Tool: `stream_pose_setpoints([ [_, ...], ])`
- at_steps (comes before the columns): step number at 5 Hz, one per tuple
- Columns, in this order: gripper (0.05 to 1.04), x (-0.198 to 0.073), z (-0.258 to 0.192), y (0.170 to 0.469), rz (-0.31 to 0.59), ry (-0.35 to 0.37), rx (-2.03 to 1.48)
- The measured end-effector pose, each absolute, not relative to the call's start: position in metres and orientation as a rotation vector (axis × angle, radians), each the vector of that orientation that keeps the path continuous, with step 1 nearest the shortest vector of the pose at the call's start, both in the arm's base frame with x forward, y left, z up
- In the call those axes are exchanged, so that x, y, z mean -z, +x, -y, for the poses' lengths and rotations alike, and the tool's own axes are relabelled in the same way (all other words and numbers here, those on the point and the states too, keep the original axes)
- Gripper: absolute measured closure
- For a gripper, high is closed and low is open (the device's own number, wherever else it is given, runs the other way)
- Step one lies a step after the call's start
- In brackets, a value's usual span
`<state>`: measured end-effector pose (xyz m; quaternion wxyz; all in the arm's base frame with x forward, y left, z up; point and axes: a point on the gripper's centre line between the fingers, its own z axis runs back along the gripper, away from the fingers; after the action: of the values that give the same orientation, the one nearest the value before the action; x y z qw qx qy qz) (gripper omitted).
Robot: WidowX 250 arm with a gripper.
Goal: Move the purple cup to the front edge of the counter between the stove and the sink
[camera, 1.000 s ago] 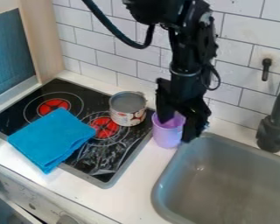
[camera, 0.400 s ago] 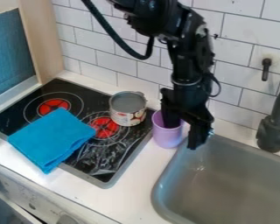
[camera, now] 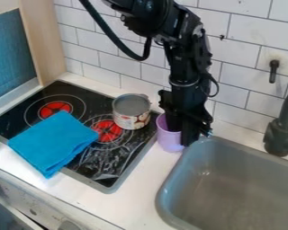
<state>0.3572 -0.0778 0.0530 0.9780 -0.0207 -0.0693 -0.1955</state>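
"Why is that black two-finger gripper (camera: pixel 182 135) straddling the wall of the tapered, purple, plastic-looking cup (camera: pixel 167 140)?"

"It's pinching the wall narrowly, probably for a steady hold. The cup is sitting on the white counter (camera: pixel 140 188), beside the grey basin (camera: pixel 231 197)."

"And the inner fingertip?"

"The cup is hiding it; the outer finger is covering the contact."

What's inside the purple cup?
Part of the black gripper is inside the purple cup. The bottom is hidden, so I can't tell if anything else is there.
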Motion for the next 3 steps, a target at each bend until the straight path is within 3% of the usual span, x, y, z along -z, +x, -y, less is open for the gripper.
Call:
stream_pose_setpoints([
  [1,0.892,-0.05,0.079,0.356,0.147,-0.052,0.375],
  [2,0.983,-0.051,0.08,0.354,0.16,-0.052,0.388],
  [3,0.989,-0.07,0.091,0.34,0.141,-0.034,0.47],
])
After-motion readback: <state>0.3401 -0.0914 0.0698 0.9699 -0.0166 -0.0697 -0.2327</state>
